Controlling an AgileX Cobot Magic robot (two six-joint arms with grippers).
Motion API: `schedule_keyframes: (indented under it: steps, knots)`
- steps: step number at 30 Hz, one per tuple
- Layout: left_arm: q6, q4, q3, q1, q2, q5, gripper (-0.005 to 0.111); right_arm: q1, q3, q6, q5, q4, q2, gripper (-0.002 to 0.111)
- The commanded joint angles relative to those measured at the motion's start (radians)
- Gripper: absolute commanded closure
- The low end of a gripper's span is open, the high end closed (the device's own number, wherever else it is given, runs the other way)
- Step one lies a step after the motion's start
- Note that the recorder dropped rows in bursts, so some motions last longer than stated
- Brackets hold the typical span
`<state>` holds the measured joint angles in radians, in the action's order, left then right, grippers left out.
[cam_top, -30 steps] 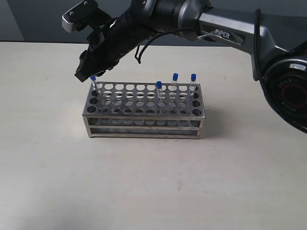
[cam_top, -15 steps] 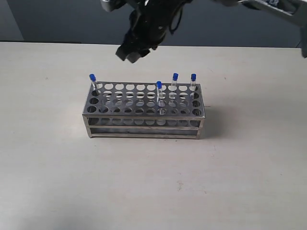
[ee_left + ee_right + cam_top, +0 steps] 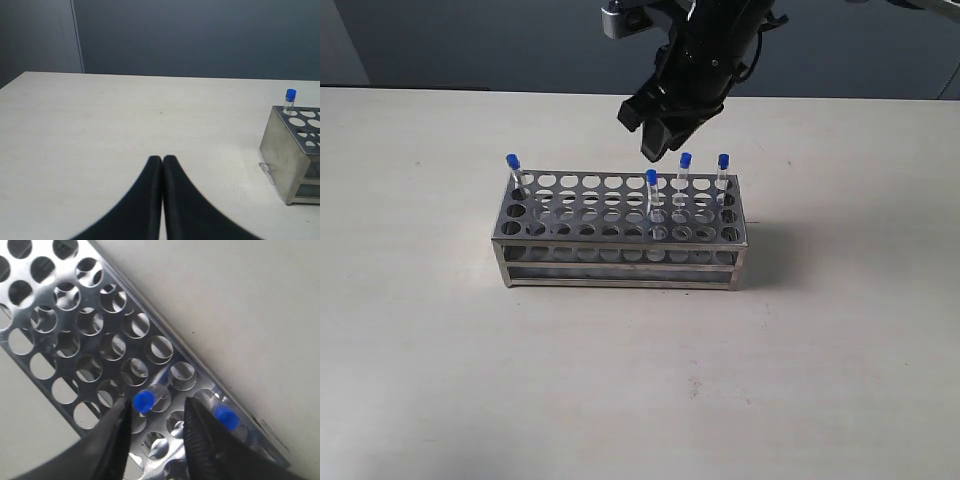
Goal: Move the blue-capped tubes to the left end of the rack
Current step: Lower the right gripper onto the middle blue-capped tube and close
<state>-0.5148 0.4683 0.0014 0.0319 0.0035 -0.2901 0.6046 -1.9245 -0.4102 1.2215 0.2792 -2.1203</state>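
Matte black tool (image 3: pixel 648 135), tapered fingers (image 3: pixel 201 440)

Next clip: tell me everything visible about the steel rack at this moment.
The rack is a rectangular box of shiny steel, with a top plate of round holes in four rows and open sides. It stands level on the pale table, long side facing the exterior camera. Four blue-capped tubes stand upright in it: one at the back left corner, three toward the right end. The open right end effector hovers above its right part, not touching it.
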Motion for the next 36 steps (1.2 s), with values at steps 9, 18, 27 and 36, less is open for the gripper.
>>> schedule_keyframes:
  steps: [9, 18, 27, 36]
  knots:
    - [-0.002, 0.001, -0.001, -0.004, -0.004, -0.001, 0.106, 0.005, 0.005, -0.015, 0.000, 0.041, -0.020, 0.073]
    - [-0.002, -0.001, -0.001, -0.004, -0.004, -0.001, 0.106, 0.024, 0.005, -0.015, -0.034, 0.019, -0.066, 0.073]
    - [-0.002, -0.001, -0.001, -0.004, -0.004, -0.001, 0.106, 0.024, 0.005, -0.015, -0.047, -0.017, -0.097, 0.075]
    - [-0.002, -0.001, -0.001, -0.004, -0.004, -0.001, 0.106, 0.024, 0.005, -0.026, -0.047, -0.021, -0.110, 0.109]
